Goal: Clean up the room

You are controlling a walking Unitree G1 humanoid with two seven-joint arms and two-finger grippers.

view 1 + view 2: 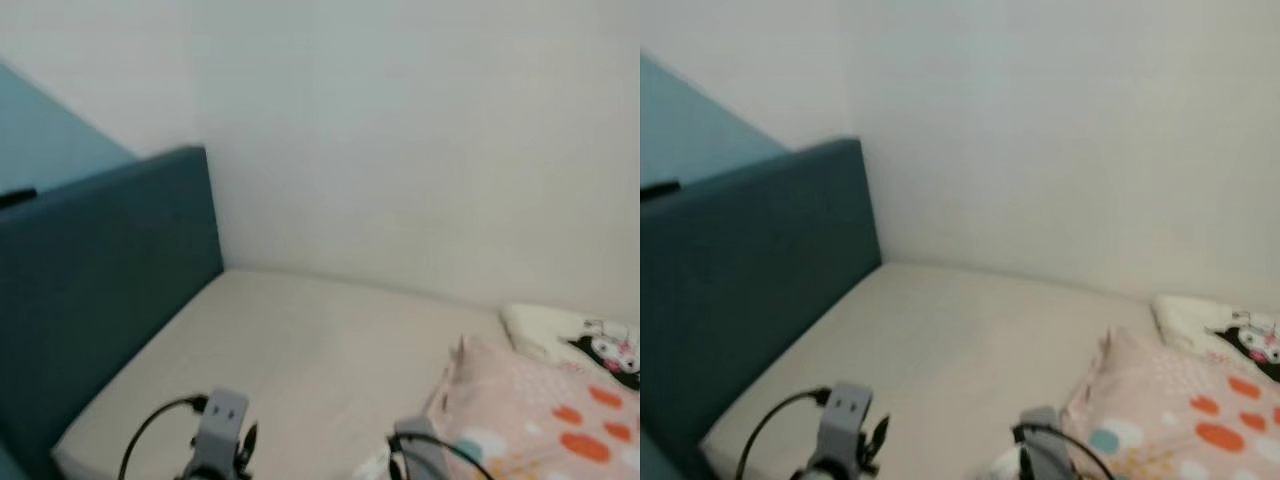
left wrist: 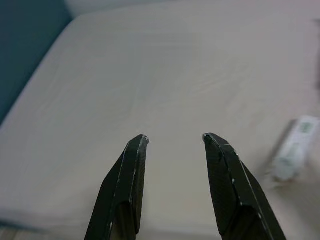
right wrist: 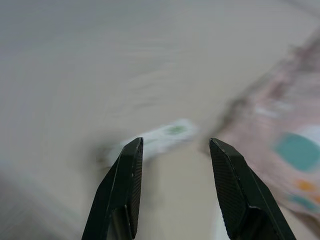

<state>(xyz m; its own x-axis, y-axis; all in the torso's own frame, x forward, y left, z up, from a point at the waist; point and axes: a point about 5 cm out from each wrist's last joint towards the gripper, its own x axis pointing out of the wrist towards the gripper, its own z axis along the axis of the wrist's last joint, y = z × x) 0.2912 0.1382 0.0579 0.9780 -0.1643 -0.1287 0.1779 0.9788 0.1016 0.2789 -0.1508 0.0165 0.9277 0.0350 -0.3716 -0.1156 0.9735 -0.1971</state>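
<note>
Broadly, scene: a bed with a bare cream mattress (image 1: 300,350) stands in a corner against a white wall (image 1: 420,140), with a dark teal headboard (image 1: 100,290) along the robot's left.
Bedding: a pink pillow (image 1: 540,420) with orange and teal spots lies at the right of the mattress; behind it, against the wall, sits a white pillow (image 1: 570,335) printed with a black-and-pink cartoon figure.
Task's thing: a small white tube-like object (image 3: 160,140) with a green mark lies flat on the mattress, just beside the edge of the pink pillow; blur hides what it is exactly.
Left gripper (image 2: 175,139): its two black fingers stand apart with nothing between them, held above the bare mattress; the white object shows off to one side of it, well clear of the fingertips.
Right gripper (image 3: 175,142): fingers spread wide and holding nothing, poised over the mattress, with the white object lying beyond the gap between the tips.
Arms: both wrists show at the lower edge of the head views, with black cables looping from them.
</note>
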